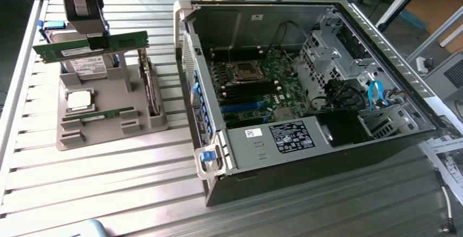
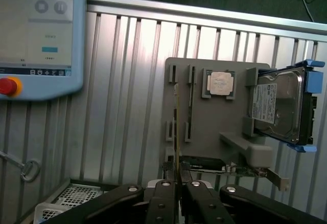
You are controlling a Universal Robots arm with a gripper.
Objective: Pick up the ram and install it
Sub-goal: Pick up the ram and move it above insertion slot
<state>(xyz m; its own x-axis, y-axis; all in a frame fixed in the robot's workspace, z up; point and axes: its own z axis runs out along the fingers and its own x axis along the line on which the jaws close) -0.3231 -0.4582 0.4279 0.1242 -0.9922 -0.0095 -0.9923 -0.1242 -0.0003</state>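
**Ram clamped in the gripper, held above the parts holder**

I see the ram [image 1: 124, 41] in the air at the exterior view's left, its long edge roughly level and its green face toward that camera. It hangs over the grey parts holder [image 1: 108, 131], above the hard drive [image 1: 87, 64] propped in the holder's rack, and I see no contact with either. In the wrist view the ram [image 2: 177, 127] is edge-on, a thin line running out from between the fingers.

The gripper [image 1: 99, 43] comes down onto the stick from above, near its middle. On the wrist camera the gripper [image 2: 177, 196] has both black fingers [image 2: 162, 203] pressed against the board's two faces, closed on it with no gap that I can make out.

On the holder, a second ram stick [image 1: 97, 115] lies in its slot, just beside the square silver CPU [image 1: 79, 100]. An expansion card [image 1: 148, 85] stands on edge along the holder's side nearest the computer.

The open computer case [image 1: 318, 155] lies well apart, toward the exterior view's right, with its motherboard [image 1: 268, 85] exposed and the memory slots [image 1: 253, 89] beside the processor socket [image 1: 242, 71]. Everything rests on a slatted aluminium table [image 1: 108, 183]. A teach pendant [image 2: 41, 30] shows on the wrist camera.
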